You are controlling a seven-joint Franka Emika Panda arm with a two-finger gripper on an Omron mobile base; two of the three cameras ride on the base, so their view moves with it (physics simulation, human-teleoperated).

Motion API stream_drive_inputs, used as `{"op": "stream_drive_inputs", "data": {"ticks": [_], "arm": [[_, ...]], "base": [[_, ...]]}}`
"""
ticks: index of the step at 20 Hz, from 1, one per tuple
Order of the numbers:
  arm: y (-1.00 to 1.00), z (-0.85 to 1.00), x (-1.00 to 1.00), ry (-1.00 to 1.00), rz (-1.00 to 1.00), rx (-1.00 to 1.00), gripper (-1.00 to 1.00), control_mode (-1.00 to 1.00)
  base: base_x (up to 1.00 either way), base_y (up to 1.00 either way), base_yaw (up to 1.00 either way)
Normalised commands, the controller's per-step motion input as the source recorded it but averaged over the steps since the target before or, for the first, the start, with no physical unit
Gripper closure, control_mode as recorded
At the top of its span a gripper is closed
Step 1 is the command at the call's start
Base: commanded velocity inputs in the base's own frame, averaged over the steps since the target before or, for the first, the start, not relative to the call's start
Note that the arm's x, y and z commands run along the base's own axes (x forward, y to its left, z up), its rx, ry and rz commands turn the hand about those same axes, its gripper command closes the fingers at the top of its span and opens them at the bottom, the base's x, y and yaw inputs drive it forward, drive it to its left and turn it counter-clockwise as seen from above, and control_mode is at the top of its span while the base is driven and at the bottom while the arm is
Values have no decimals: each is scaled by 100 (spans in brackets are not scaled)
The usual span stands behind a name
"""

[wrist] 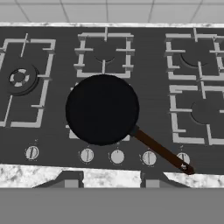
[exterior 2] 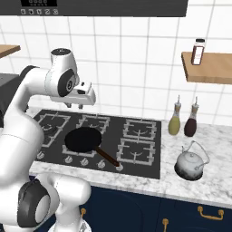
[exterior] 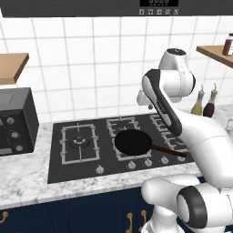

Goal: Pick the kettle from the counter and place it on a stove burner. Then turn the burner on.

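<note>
You are at the very start: the kettle [exterior 2: 192, 165] has not been picked up. It sits on the white, grey-veined marble bench [exterior 2: 213, 181] to the right of the black cooktop [exterior 2: 149, 149], well apart from the gripper [exterior 2: 80, 100], which hovers high above the hob. Its jaws stand partly spread, pinching nothing. The kettle is squat, rounded, shiny silver metal, with a thin arched handle. A matte black frying pan [wrist: 102, 109] with a brown handle covers a middle burner. The large burner [wrist: 24, 78], with its rectangular grey grate, lies free at far left. Next, you likely need to swing right and descend over the kettle's handle.
</note>
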Motion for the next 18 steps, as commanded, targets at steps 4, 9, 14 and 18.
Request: {"op": "stream_drive_inputs", "data": {"ticks": [4,9,14,18], "arm": [[-46,0,-4,-2,0,3,-100,-100],[-90,0,-18,-7,0,8,-100,-100],[-99,-16,-3,-6,0,2,-100,-100],[-100,-29,0,-6,0,0,-100,-100]], "base": [[0,0,0],[0,0,0],[0,0,0],[0,0,0]]}}
